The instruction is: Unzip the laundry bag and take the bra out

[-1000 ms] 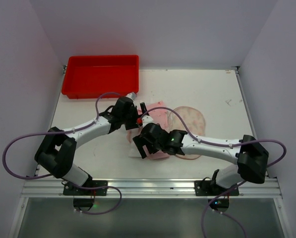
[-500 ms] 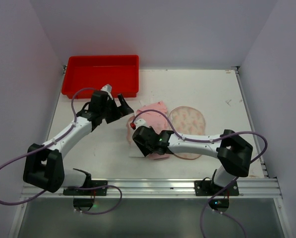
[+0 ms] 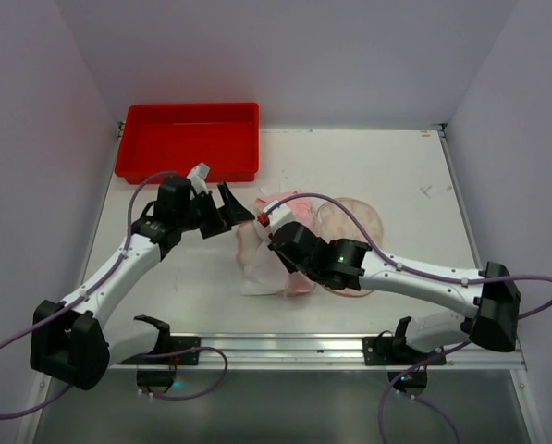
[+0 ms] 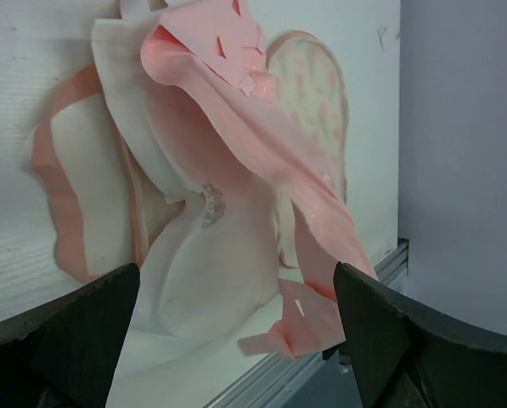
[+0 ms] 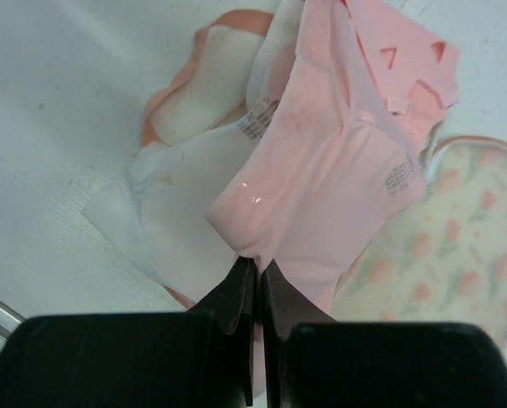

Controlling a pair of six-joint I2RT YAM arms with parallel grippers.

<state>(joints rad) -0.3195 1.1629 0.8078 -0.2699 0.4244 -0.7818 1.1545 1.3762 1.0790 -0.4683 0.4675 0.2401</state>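
The bra is a floppy pink and white piece at the table's middle, bunched and partly lifted. My right gripper (image 3: 277, 250) is shut on a fold of its pink fabric (image 5: 321, 170), and the right wrist view shows that fold pinched between the fingertips (image 5: 257, 262). The laundry bag, cream with a small orange print, lies flat, its printed part just right of the bra, and is partly covered by it; the right wrist view shows the bag (image 5: 457, 246) too. My left gripper (image 3: 231, 213) hangs open, left of the bra and clear of it, with the bra (image 4: 236, 144) ahead of its fingers (image 4: 380, 340).
A red plastic tray (image 3: 188, 139) stands at the back left of the table. The metal rail of the table's near edge (image 3: 276, 347) runs just below the bra. Purple cables loop from both arms.
My right gripper has shut on the bra's pink fabric and pulled it up. The left arm has drawn back to the left, away from the bra, staying open.
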